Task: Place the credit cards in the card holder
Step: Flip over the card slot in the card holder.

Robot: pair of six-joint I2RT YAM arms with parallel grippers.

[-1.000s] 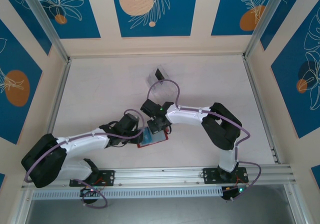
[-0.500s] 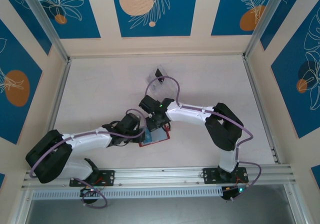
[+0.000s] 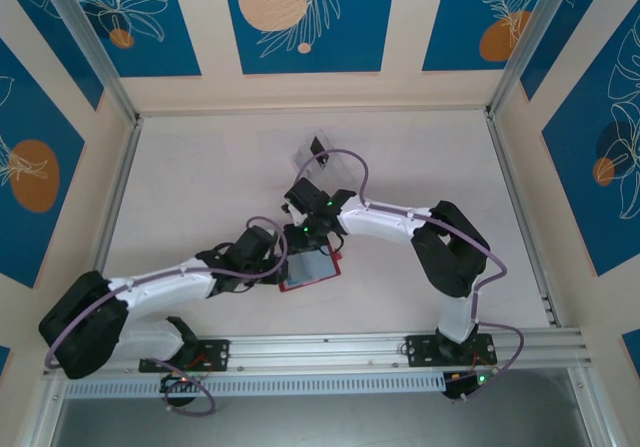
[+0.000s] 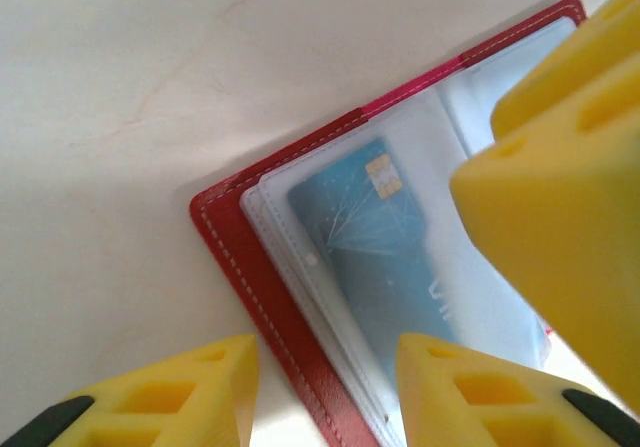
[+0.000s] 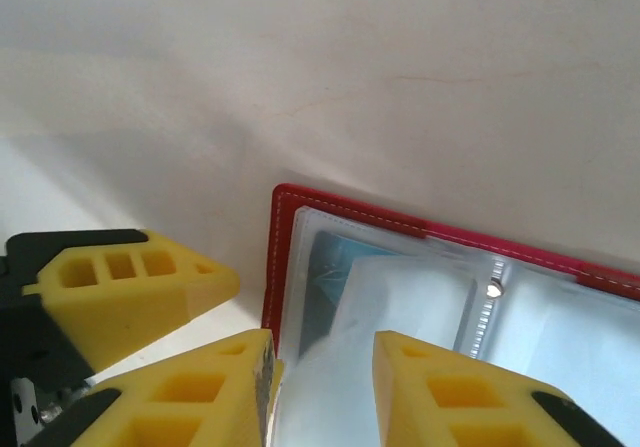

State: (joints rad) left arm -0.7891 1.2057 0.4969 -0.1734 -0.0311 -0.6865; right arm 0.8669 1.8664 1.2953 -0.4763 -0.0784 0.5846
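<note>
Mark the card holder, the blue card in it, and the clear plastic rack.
card holder point(image 4: 232, 267), left wrist view, on the red stitched cover edge.
blue card point(image 4: 385, 257), left wrist view, on the middle of its printed face.
clear plastic rack point(image 3: 312, 155), top external view, on its transparent body.

In the top view, the left arm lies low from its base at 7 o'clock out toward 2 o'clock. The left gripper point(image 3: 284, 265) is near centre, its yellow fingers point(image 4: 170, 402) parted. The right arm stands up from 5 o'clock, folds at the elbow and extends toward 9 o'clock. The right gripper point(image 3: 306, 239) points down just beside the left one, its fingers point(image 5: 455, 392) apart.
</note>
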